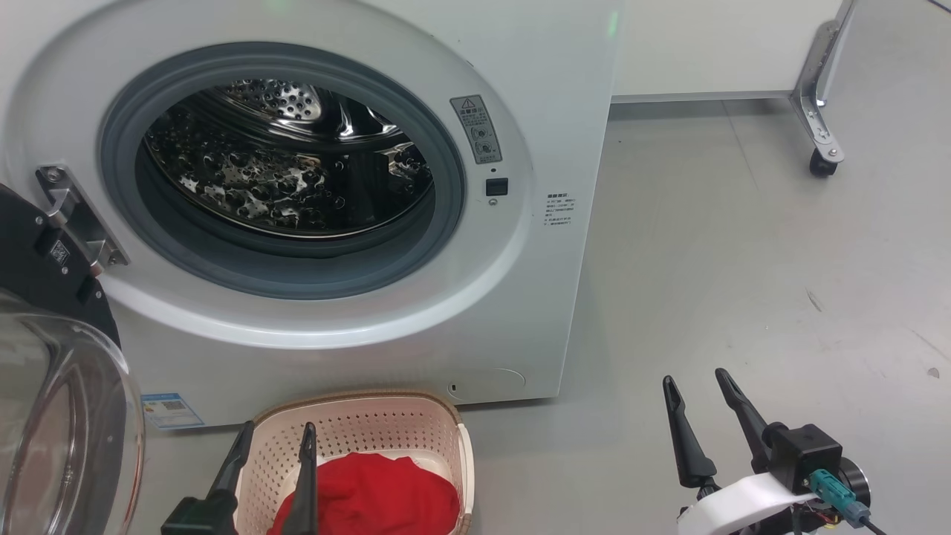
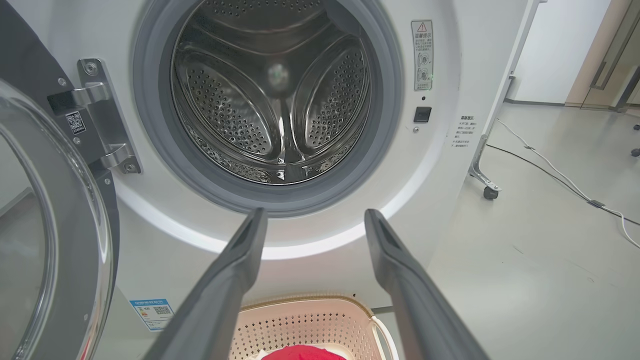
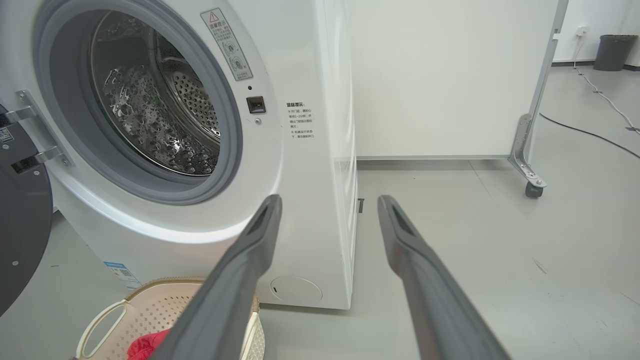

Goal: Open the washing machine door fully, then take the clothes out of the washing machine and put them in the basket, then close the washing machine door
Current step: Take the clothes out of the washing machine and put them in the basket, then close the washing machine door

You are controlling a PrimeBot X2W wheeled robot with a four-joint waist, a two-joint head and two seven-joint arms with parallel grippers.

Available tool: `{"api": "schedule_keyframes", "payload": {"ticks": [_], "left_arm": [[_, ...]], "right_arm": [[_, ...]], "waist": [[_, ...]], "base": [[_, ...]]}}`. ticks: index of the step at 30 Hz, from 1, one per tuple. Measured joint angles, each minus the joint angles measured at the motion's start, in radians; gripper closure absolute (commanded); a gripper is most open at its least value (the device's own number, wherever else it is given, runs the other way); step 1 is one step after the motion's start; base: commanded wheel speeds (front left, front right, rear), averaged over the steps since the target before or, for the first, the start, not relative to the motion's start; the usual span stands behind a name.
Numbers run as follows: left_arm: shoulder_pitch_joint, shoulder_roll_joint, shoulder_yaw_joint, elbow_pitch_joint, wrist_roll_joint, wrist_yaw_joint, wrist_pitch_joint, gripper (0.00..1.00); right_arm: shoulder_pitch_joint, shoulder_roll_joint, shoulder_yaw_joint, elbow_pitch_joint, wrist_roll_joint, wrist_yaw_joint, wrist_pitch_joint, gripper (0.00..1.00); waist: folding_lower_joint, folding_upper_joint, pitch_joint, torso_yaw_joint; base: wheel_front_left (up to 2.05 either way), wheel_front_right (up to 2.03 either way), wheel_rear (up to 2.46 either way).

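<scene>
While the clothes [image 1: 371, 494] lie in the basket [image 1: 356, 405] and left gripper [image 1: 278, 426] and right gripper [image 1: 695, 376] gape empty, push the washing machine door [image 1: 59, 386], swung wide left, steadily until latched

Pale grey floor [image 1: 743, 260], scuffed, on my right. Far right: white partition panel [image 3: 440, 75] on a castored metal leg [image 1: 816, 130]. Cables [image 2: 592, 202] trail beyond; dark bin [image 3: 613, 52] by far wall.
</scene>
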Motion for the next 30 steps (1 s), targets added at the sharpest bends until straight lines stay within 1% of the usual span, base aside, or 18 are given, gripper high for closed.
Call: {"api": "schedule_keyframes", "payload": {"ticks": [19, 23, 30], "left_arm": [[0.034, 0.009, -0.005, -0.059, 0.010, 0.009, 0.042, 0.00], [0.037, 0.010, -0.005, -0.067, 0.011, 0.014, 0.044, 0.00], [0.040, 0.013, -0.005, -0.082, 0.013, 0.015, 0.053, 0.00]], "right_arm": [[0.013, 0.000, 0.006, -0.008, 0.000, -0.001, 0.000, 0.00], [0.013, 0.000, 0.006, -0.010, 0.000, -0.007, 0.000, 0.00], [0.014, 0.001, 0.010, -0.011, 0.000, -0.008, 0.000, 0.00]], "waist": [[0.0000, 0.0000, -0.001, -0.003], [0.0000, 0.0000, -0.002, -0.002], [0.0000, 0.0000, -0.002, 0.000]], "base": [[-0.01, 0.01, 0.00], [-0.22, 0.22, 0.00], [-0.44, 0.44, 0.00]]}}
